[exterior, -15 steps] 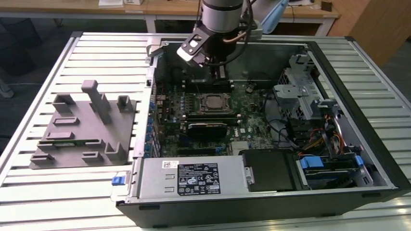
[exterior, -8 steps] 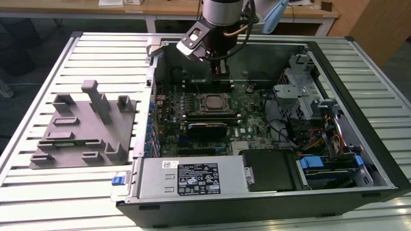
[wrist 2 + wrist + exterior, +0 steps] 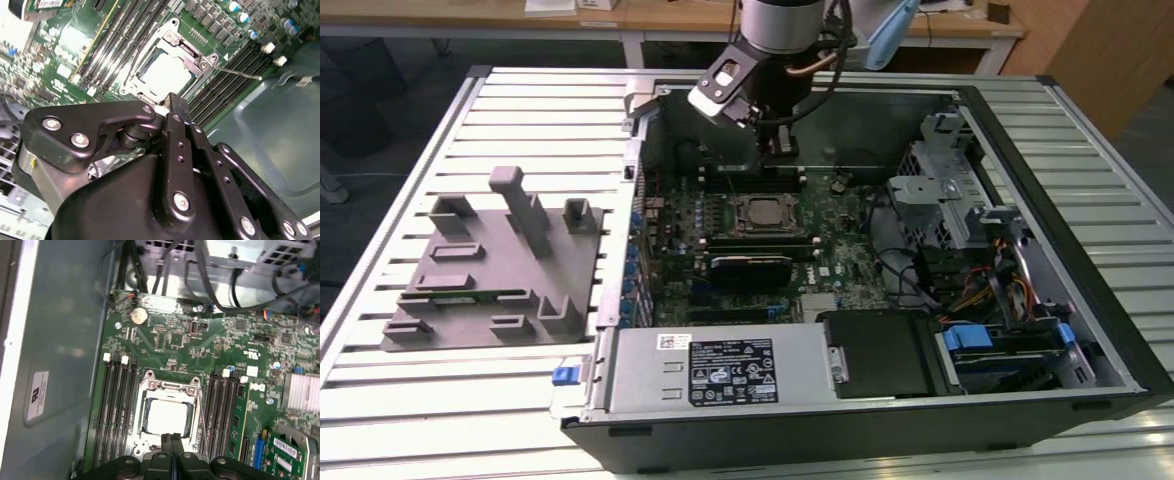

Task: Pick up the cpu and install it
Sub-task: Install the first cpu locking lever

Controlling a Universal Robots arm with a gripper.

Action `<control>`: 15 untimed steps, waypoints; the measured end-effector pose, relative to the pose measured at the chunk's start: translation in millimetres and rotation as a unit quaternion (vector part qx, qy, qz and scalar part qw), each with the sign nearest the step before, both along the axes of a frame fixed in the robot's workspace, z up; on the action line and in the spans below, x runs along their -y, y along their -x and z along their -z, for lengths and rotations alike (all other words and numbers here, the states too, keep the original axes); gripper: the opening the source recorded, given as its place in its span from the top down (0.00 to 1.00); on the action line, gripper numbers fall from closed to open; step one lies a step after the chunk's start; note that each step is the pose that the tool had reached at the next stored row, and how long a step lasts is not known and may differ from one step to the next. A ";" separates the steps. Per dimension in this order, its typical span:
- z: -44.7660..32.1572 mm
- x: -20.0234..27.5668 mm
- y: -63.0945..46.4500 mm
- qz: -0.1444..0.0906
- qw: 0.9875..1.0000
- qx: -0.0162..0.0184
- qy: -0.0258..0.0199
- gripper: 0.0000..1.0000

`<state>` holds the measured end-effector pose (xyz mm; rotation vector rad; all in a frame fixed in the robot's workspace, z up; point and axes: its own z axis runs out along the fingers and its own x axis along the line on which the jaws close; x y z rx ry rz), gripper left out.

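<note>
A slatted metal table (image 3: 440, 400) carries an open computer case (image 3: 854, 435) lying on its side, and the arm (image 3: 781, 30) reaches down into the case's far half. The gripper (image 3: 782, 155) hangs above the green motherboard (image 3: 854, 250).

In both wrist views the jaws are pressed together, with only a thin seam between the two black fingers and nothing held in them. The closed tips (image 3: 172, 437) point down at the socket.

Well away from the jaws, on the exterior view's left, a grey plastic holder (image 3: 494, 270) lies on the table outside the case. A big silver box (image 3: 720, 370) with a black label fills the case's near edge.

Rows of dark memory slots (image 3: 117, 405) run along both sides of the jaws. The metal socket frame (image 3: 150, 385) lies directly under the tips.

The cpu (image 3: 761, 212) sits flat inside that frame, its pale silvery top facing up. In the first wrist view the cpu (image 3: 167, 416) lies just beyond the closed tips, which cover its near edge. In the second wrist view the fingertip end of the gripper (image 3: 176, 100) stands just short of the cpu (image 3: 167, 72). The tips hang clear of it.

A small round coin cell (image 3: 139, 315) sits on the board farther beyond the socket.
</note>
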<state>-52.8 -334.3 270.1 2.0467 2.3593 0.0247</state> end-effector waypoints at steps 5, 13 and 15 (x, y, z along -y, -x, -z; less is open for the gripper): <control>0.1 0.0 0.0 -0.039 0.999 0.000 0.000 0.89; 0.1 0.0 0.1 -0.064 0.998 0.000 0.000 0.89; 0.1 0.0 0.2 -0.069 0.998 0.000 0.000 0.89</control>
